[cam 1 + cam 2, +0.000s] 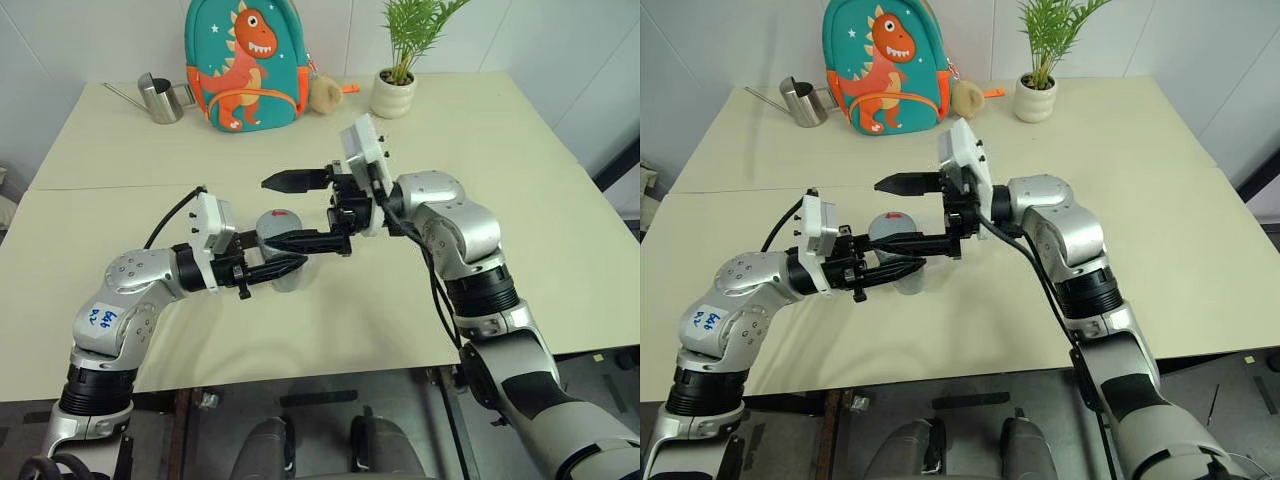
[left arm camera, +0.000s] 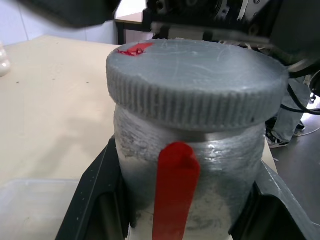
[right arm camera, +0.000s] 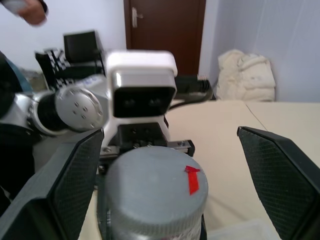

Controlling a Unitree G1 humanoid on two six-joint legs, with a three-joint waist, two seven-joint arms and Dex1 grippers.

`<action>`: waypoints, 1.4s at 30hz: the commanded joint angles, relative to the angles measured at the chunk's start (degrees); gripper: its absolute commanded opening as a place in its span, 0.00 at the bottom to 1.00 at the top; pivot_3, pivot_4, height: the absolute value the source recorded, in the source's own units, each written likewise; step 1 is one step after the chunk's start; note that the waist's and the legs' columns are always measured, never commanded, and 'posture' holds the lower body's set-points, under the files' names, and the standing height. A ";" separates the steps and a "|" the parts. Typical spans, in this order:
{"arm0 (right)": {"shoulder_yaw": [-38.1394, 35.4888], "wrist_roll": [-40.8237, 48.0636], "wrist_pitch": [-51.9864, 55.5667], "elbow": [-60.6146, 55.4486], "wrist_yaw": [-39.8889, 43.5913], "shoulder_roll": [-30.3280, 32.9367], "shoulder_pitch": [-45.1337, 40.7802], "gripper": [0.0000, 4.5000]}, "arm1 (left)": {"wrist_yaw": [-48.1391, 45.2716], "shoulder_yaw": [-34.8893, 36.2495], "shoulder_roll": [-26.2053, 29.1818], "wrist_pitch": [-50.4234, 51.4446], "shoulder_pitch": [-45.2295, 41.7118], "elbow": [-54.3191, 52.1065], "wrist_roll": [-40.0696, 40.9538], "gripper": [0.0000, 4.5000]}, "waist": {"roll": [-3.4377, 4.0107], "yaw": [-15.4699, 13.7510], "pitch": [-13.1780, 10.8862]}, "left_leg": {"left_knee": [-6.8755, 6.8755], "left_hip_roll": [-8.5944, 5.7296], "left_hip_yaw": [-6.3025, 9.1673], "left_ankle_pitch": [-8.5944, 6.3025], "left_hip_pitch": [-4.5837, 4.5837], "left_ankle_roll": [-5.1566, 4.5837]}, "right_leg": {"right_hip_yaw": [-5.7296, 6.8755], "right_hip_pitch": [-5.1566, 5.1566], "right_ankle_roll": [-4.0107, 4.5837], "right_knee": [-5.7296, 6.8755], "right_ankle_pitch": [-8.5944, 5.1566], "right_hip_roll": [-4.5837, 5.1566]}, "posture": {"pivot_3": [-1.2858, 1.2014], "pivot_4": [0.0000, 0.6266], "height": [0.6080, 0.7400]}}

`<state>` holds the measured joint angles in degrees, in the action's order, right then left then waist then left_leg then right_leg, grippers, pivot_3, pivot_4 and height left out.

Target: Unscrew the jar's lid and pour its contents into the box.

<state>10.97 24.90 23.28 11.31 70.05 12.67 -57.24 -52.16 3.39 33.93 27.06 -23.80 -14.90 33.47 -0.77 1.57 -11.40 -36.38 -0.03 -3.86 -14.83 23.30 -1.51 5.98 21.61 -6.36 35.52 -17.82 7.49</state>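
Observation:
My left gripper is shut on the jar, holding it upright above the table; its black fingers press on both sides of the cloudy wall with the red mark. The grey ribbed lid sits on the jar, a red mark on top. My right gripper comes in level from the right and stands open, one finger on each side of the lid, apart from it. A corner of the clear box shows below the jar. The cloudy wall hides the contents.
At the table's far edge stand a steel watering can, a dinosaur backpack, a small plush toy and a potted plant. A person's hand shows in the room behind.

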 commanded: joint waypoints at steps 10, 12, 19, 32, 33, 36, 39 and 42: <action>-0.94 -1.55 -3.94 2.96 0.30 -1.11 -2.39 1.00 | 0.00 0.45 -0.18 -1.54 -1.72 -0.59 -0.06 0.43 | 0.00 0.02 0.00 | 0.01 0.01 0.00 0.00 0.00 0.00 | 0.00 0.01 0.00 0.00 0.00 -0.02 | 0.52 0.24 1.00; -1.33 -1.47 -4.22 3.65 0.94 -0.44 -2.62 1.00 | 0.02 0.48 -0.19 -1.56 -1.68 -0.56 -0.08 0.43 | 0.00 0.01 0.00 | 0.01 0.00 0.00 0.00 0.00 0.00 | 0.00 0.01 0.00 0.00 0.00 -0.01 | 0.52 0.24 1.00; -2.41 -1.78 -5.11 5.83 2.71 2.50 -2.71 1.00 | 0.16 0.39 -0.48 -1.85 -1.31 -0.65 -0.13 0.43 | 0.00 0.01 0.00 | 0.02 0.01 0.00 0.00 0.00 0.00 | 0.01 0.01 0.00 0.00 0.00 -0.01 | 0.52 0.24 1.00; -4.24 3.19 -1.12 6.46 8.55 6.90 -2.45 1.00 | -0.68 0.89 0.37 -2.22 -2.05 0.97 -0.60 0.43 | 0.00 -0.17 0.00 | 0.01 0.01 0.00 0.00 0.01 0.00 | 0.02 0.01 0.00 0.00 0.00 0.00 | 0.52 0.24 1.00; -4.15 3.34 -0.97 6.09 9.28 7.18 -2.33 1.00 | -0.86 0.87 0.55 -2.13 -1.83 0.79 -0.58 0.43 | 0.00 -0.15 0.00 | 0.01 -0.01 0.01 0.00 0.01 0.00 | 0.02 0.00 0.00 -0.01 0.00 0.02 | 0.52 0.24 1.00; -4.23 3.41 -0.97 5.84 10.18 7.51 -2.32 1.00 | -1.12 1.01 0.64 -2.04 -1.61 0.63 -0.68 0.43 | 0.00 -0.03 0.00 | 0.01 -0.01 -0.01 -0.01 0.00 -0.01 | 0.02 0.00 0.00 -0.02 0.00 0.01 | 0.52 0.24 1.00; -5.53 5.01 -0.05 5.52 10.13 7.01 -3.25 1.00 | -1.16 1.27 0.86 -1.80 -1.39 0.41 -0.61 0.43 | 0.00 0.06 0.00 | 0.01 0.03 -0.03 0.00 0.00 -0.01 | 0.02 0.00 0.00 -0.02 0.00 -0.02 | 0.52 0.24 1.00; -5.68 6.05 1.28 4.34 9.70 6.50 -3.42 1.00 | -1.18 1.42 1.01 -1.64 -1.27 0.31 -0.44 0.43 | 0.00 -0.01 0.00 | 0.00 0.04 -0.02 0.00 0.00 0.01 | 0.03 0.00 0.00 -0.01 0.00 -0.01 | 0.52 0.24 1.00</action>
<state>6.37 29.21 24.08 18.45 79.52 19.60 -59.23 -52.83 3.54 34.40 25.89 -25.06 -12.54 32.16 -0.77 1.56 -11.40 -36.39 0.00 -3.88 -14.82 23.30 -1.51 6.00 21.61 -6.36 35.51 -17.82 7.49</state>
